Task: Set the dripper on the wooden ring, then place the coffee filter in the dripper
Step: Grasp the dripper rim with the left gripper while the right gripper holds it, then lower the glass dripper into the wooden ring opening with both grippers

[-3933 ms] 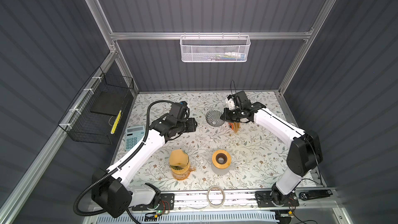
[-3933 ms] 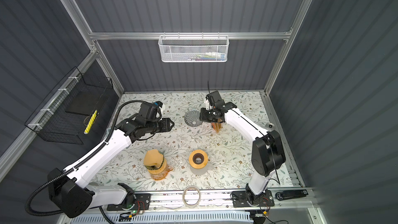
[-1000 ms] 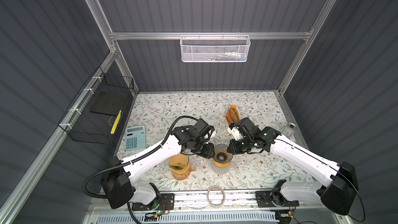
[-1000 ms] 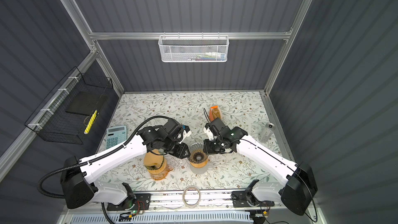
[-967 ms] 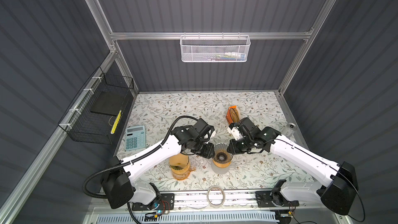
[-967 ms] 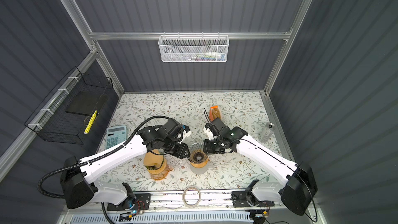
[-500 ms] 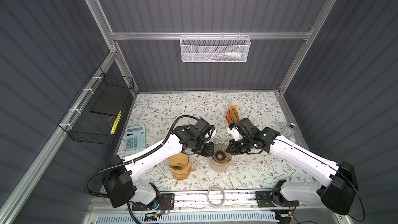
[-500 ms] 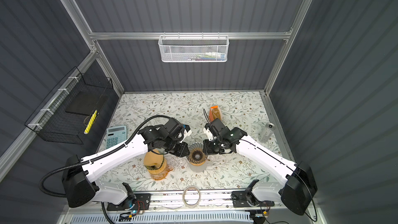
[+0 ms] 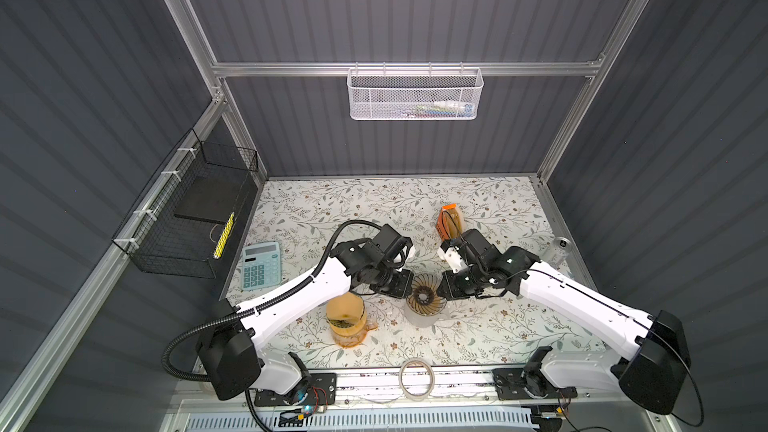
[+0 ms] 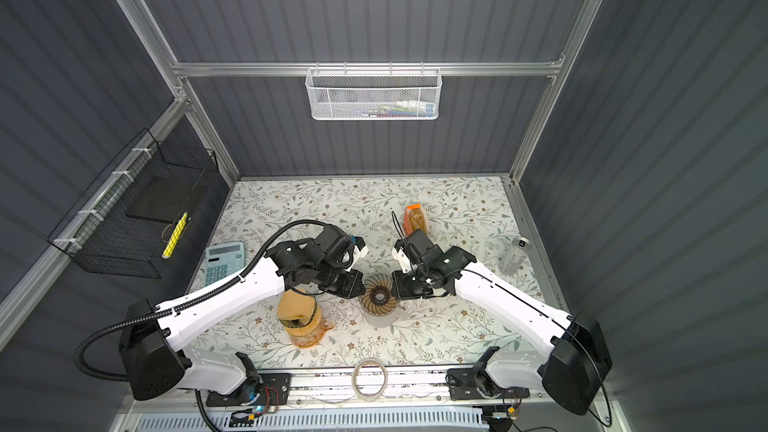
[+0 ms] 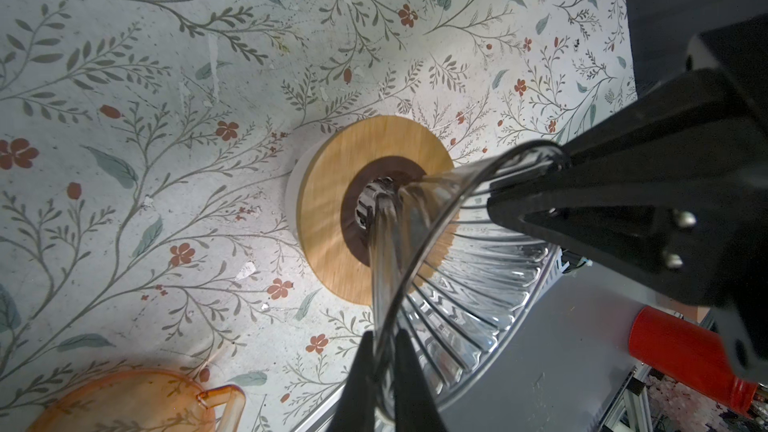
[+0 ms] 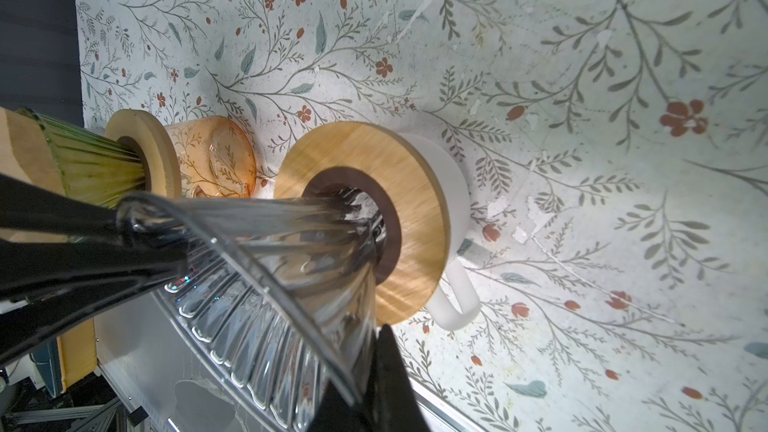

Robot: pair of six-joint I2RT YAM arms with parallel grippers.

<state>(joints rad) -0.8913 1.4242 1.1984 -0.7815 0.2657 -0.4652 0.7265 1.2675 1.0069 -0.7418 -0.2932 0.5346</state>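
Observation:
A clear ribbed glass dripper (image 9: 424,297) (image 10: 378,295) stands with its neck in the wooden ring (image 11: 332,218) (image 12: 415,218) on a white mug (image 12: 449,184). My left gripper (image 9: 405,284) (image 11: 380,338) is shut on the dripper's left rim. From the opposite side my right gripper (image 9: 444,286) (image 12: 368,351) is shut on the right rim. A tan paper coffee filter (image 9: 344,311) (image 12: 25,147) sits in a second, green-glass dripper (image 12: 95,168) on an orange cup (image 9: 349,334), just left of the mug.
A calculator (image 9: 261,265) lies at the left, and an orange packet (image 9: 451,220) stands behind the right gripper. A can (image 9: 561,247) is at the right edge, a tape roll (image 9: 417,376) on the front rail. A black wire basket (image 9: 195,218) hangs on the left wall.
My left gripper has closed onto the dripper's rim. The dripper has come forward onto the mug, now covering the wooden ring from above. Both arms have moved to the mug.

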